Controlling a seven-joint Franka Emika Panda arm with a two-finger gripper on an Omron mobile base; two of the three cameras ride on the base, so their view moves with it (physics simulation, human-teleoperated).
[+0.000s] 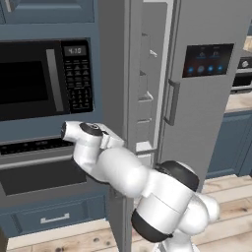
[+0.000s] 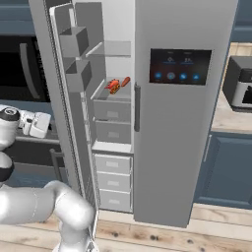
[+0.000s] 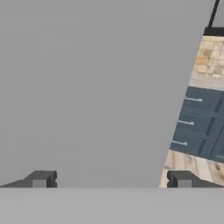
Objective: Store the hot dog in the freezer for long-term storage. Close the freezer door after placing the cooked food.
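Up close, flat matte-grey freezer door [image 3: 96, 87] (hand [image 3: 111, 179] wide).

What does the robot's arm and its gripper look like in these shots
The arm is glossy white, built of rounded, bulbous segments with dark grey or black rings at the joints and a dark round cap near the wrist. The gripper has two small, blocky dark grey fingertips. No cables are visible, but the dark cap has a light round emblem.

Pale wood plank floor [image 2: 216, 229], blue cabinets [image 2: 224, 170], black built-in microwave [image 1: 44, 78], beige counter [image 1: 239, 102].
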